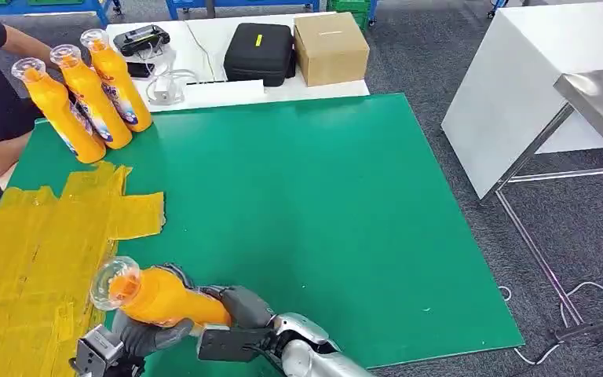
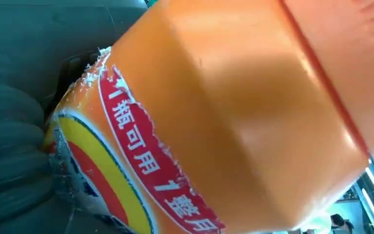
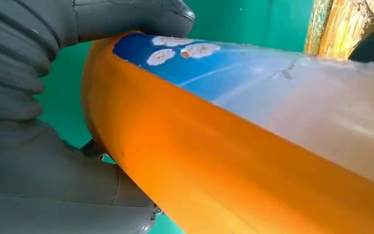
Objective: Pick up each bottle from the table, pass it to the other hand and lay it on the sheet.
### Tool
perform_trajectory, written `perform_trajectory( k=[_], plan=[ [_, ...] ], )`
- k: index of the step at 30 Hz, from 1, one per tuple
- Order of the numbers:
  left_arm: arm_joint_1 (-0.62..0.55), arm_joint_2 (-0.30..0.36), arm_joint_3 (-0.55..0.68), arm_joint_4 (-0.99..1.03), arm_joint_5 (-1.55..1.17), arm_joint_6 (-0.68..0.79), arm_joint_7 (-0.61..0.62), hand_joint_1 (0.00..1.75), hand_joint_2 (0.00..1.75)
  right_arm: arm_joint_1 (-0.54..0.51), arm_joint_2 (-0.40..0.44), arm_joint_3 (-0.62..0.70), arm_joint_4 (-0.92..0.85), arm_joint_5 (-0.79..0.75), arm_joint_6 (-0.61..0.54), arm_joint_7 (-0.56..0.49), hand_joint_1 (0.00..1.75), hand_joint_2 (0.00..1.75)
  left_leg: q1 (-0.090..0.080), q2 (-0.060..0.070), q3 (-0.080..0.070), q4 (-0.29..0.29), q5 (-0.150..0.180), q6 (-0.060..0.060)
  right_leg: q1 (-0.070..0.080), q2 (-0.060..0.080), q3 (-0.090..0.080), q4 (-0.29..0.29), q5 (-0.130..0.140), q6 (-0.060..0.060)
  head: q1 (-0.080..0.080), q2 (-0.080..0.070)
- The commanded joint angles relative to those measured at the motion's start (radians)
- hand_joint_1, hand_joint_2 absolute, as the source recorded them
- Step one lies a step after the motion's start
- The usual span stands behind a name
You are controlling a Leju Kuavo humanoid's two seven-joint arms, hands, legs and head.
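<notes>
Green mat (image 1: 298, 204) covering the worktable, with grey carpeted floor around it and a white table (image 1: 228, 71) butted against its far edge.

Item 1: yellow sheet (image 1: 39, 251), crumpled and patched, spread over the near-left part of the mat.

Item 2: orange bottle (image 1: 161, 297), clear cap pointing left, held above the mat's near edge just right of the sheet. Both hands are on it. The right hand (image 1: 239, 308) wraps the bottle's base end, thumb over the top; the right wrist view shows grey fingers pressed against the orange body beside a blue label. The left hand (image 1: 145, 334) cups the bottle from underneath, dark fingers curled against its lower side; the left wrist view shows a torn red, yellow and blue label with white characters close against the ribbed cover. Which hand carries the weight cannot be told.

Item 3: three orange bottles (image 1: 86, 94), standing in a leaning row at the mat's far-left corner, clear caps up, touching one another.

Item 4: person's arm (image 1: 23, 43) in a dark sleeve, reaching in behind the row of three.

Item 5: black case (image 1: 261, 52), cardboard box (image 1: 330, 47), handheld controller (image 1: 141, 38) and white cables (image 1: 169, 82) on the white table.

Item 6: white panel (image 1: 518, 86) and steel table frame (image 1: 565, 157) at the right.
</notes>
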Motion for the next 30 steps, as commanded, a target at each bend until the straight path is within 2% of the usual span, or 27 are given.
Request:
perform_trajectory(
  k=[1,2,3,4,5,9,11,14,16,24,25,26,30],
  plan=[
    [-0.011,0.009,-0.004,0.018,-0.04,0.049,0.018,1.75,1.75,-0.028,-0.012,0.01,0.013,0.027,-0.036,0.012,1.75,1.75,0.0,-0.002,0.001,0.0,0.0,-0.001,0.0,-0.001,0.001,0.0,0.0,-0.001,0.0,0.0],
    [-0.016,0.008,0.012,0.007,-0.081,0.096,0.038,1.75,1.75,-0.021,-0.023,-0.012,-0.015,0.027,-0.047,0.018,1.75,1.75,0.001,-0.002,0.002,0.0,-0.001,-0.001,0.001,-0.001,0.002,0.0,-0.001,-0.001,0.0,0.0],
    [-0.022,0.01,0.023,0.0,-0.108,0.122,0.046,1.75,1.75,-0.019,-0.035,-0.028,-0.038,0.024,-0.05,0.018,1.12,1.75,0.0,-0.002,0.001,0.0,0.0,0.0,0.0,0.0,0.001,0.0,0.0,-0.001,0.0,0.0],
    [-0.028,0.008,0.041,-0.008,-0.167,0.182,0.058,1.75,1.75,-0.005,-0.05,-0.059,-0.085,0.016,-0.063,0.012,0.0,1.75,0.001,-0.003,0.001,0.001,-0.001,-0.001,0.001,-0.001,0.002,0.0,-0.001,-0.001,0.0,0.0],
    [-0.032,0.003,0.072,-0.019,-0.199,0.221,0.083,1.75,1.75,0.002,-0.079,-0.083,-0.141,0.029,-0.072,0.033,0.0,0.0,0.001,-0.003,0.0,0.001,0.0,0.0,0.001,-0.002,0.001,0.0,-0.001,-0.001,0.0,0.0],
    [-0.025,-0.002,0.104,-0.044,-0.227,0.248,0.099,1.75,1.75,0.024,-0.111,-0.13,-0.22,0.011,-0.033,0.05,0.0,0.0,0.0,-0.003,0.0,0.0,0.0,0.0,0.0,-0.002,0.0,0.0,0.0,-0.001,0.001,0.0],
    [-0.012,-0.025,0.142,-0.07,-0.376,0.422,0.136,1.75,1.75,0.059,-0.13,-0.168,-0.308,0.005,-0.063,0.038,0.0,0.0,0.001,-0.001,0.0,0.0,0.0,-0.001,0.001,-0.001,0.0,0.0,0.0,-0.001,0.0,0.0],
    [0.011,-0.041,0.182,-0.124,-0.667,0.669,0.201,1.75,1.75,0.115,-0.198,-0.225,-0.487,-0.013,-0.057,0.037,0.0,0.0,0.001,-0.007,0.0,0.002,-0.001,0.0,0.001,-0.005,0.001,0.001,-0.002,-0.001,0.0,0.0],
    [0.018,-0.041,0.189,-0.135,-0.744,0.721,0.225,1.75,1.75,0.127,-0.213,-0.242,-0.523,-0.023,-0.043,0.037,0.0,0.0,0.001,-0.005,0.0,0.002,-0.001,0.0,0.0,-0.003,0.0,0.001,-0.002,-0.001,0.0,0.0],
    [0.02,-0.042,0.183,-0.131,-0.749,0.726,0.226,1.75,1.75,0.129,-0.21,-0.243,-0.519,-0.023,-0.043,0.037,0.0,0.0,0.0,-0.003,-0.001,0.0,0.0,-0.001,0.0,-0.001,0.0,0.0,0.0,-0.001,0.0,0.0],
    [0.019,-0.042,0.195,-0.123,-0.825,0.773,0.253,1.75,1.75,0.127,-0.209,-0.241,-0.515,-0.022,-0.046,0.031,0.0,0.0,0.001,-0.004,0.0,0.001,-0.001,-0.001,0.0,-0.001,0.001,0.0,-0.001,-0.002,0.0,0.0],
    [0.022,-0.059,0.222,-0.11,-1.042,0.878,0.377,1.75,1.75,0.139,-0.224,-0.247,-0.54,-0.025,-0.057,0.024,0.0,0.0,0.001,-0.003,0.0,0.001,0.0,-0.001,0.001,-0.001,0.0,0.0,-0.001,-0.001,0.0,0.0],
    [0.032,-0.041,0.257,-0.065,-1.319,0.946,0.559,1.75,1.75,0.19,-0.258,-0.269,-0.617,-0.029,-0.053,0.006,0.0,0.0,0.001,-0.004,0.0,0.0,-0.001,-0.001,0.001,-0.002,0.001,-0.001,-0.001,-0.001,0.0,0.0]
  ],
)
